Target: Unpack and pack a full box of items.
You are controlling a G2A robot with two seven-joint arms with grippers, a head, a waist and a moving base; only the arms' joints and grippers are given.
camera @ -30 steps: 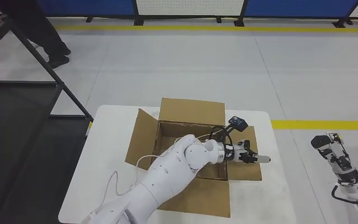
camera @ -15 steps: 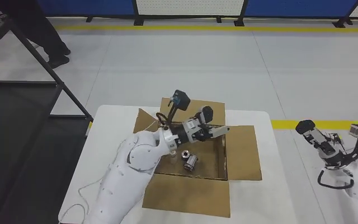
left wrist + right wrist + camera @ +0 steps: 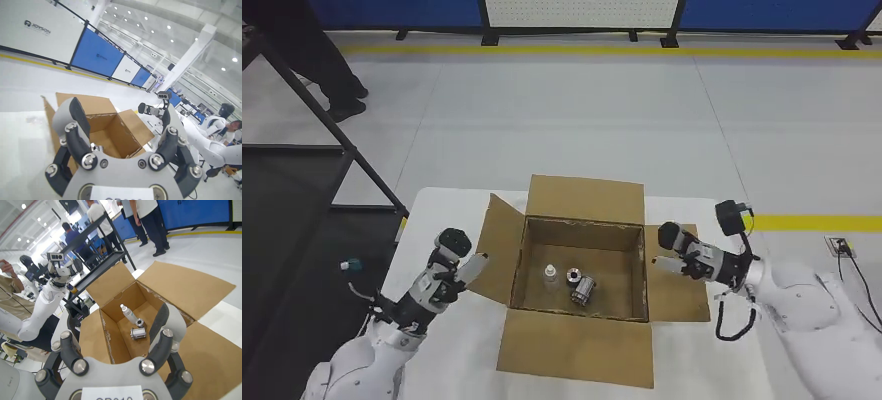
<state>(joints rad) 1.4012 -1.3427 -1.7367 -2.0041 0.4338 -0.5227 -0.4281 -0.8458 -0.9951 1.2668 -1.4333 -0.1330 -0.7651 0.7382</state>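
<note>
An open cardboard box (image 3: 577, 205) stands mid-table with its flaps spread out. On its floor lie a small white spray bottle (image 3: 551, 272) (image 3: 127, 313), a metal cylinder (image 3: 582, 290) (image 3: 139, 333) and a small metal ring (image 3: 140, 322). My left gripper (image 3: 468, 265) (image 3: 122, 115) hovers open and empty just outside the box's left flap. By the right flap, my right gripper (image 3: 664, 262) (image 3: 117, 323) is also open and empty, facing into the box. Each wrist view catches the other arm's gripper across the box: (image 3: 149, 110), (image 3: 64, 270).
The white table (image 3: 442, 210) has bare room left and right of the box. A black metal rack (image 3: 302, 190) stands close to the table's left side. People stand on the floor beyond the rack (image 3: 151, 222).
The left arm, stretched over the box before, has drawn back to the table's left side. The right arm has come in from the far right to the right flap.
</note>
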